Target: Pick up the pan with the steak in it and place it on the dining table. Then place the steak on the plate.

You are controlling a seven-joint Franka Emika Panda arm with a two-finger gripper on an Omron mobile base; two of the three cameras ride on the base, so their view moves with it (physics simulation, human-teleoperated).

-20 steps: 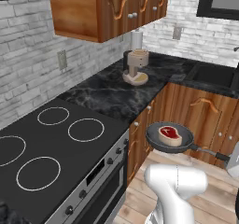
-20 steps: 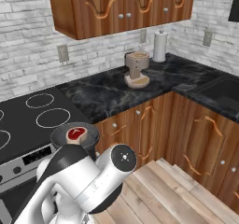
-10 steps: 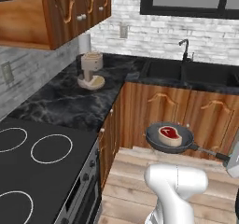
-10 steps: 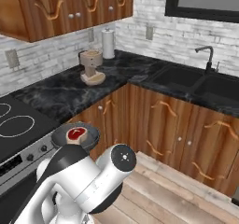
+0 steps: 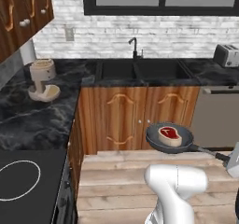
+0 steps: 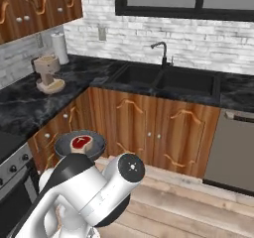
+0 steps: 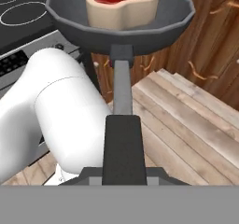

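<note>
Black handle clamped between your jaws: your gripper [image 7: 122,176] is closed on the near end of the long thin grip of the pan [image 7: 120,20], seen in the hand view running straight away from the fingers to the dark grey bowl. You hold it by the tail end so the bowl rides out in front, roughly level, which looks like the reason the steak [image 7: 122,6] sits flat in the middle, red top up and tan rim clear of the pan wall, not sliding to an edge.

From the left base view, the pan [image 5: 169,139] hangs in the air over the pale wooden floor [image 5: 116,176], just in front of the brown cabinet doors [image 5: 135,116] and well below the black counter. The steak [image 5: 169,135] rests inside it, and the handle runs right toward your gripper [image 5: 231,161] at the picture's edge.

Far behind stand the black sink [image 5: 140,70] with its tap, a toaster [image 5: 227,55] at far right, and a coffee machine [image 5: 42,80] on the left counter. The stove [image 5: 28,181] lies near left.

Judged from this, you are mid-carry: pan lifted, dining table and plate not yet reached. A tilt of the wrist could tip the meat out
</note>
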